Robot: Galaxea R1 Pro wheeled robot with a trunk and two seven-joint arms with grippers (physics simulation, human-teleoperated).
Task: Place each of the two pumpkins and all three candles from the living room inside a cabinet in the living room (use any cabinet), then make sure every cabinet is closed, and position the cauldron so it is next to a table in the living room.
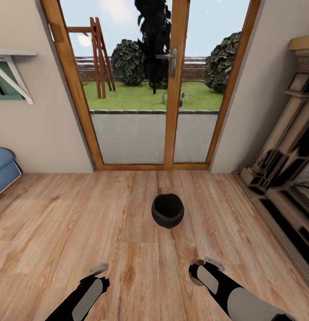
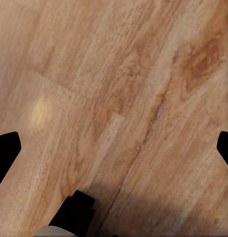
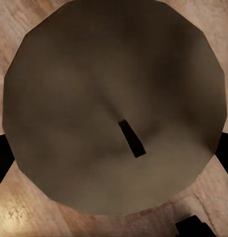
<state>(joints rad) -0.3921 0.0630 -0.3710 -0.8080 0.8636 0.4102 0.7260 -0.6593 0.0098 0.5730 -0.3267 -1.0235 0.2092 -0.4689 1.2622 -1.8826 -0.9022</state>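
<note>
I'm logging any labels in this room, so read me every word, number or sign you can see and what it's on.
None: no readable text shows in any view.
The cauldron is plain black, with no label.
The wooden floor, the glass door and the fireplace carry no writing or signs.

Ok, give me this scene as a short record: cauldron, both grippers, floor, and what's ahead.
cauldron: upright on the floor, mouth up, ahead of both grippers, not held
floor: wood planks
left gripper: open, over bare floor
right gripper: open, over a round brown disc; what it is, unclear
ahead: glazed door, garden beyond
</note>
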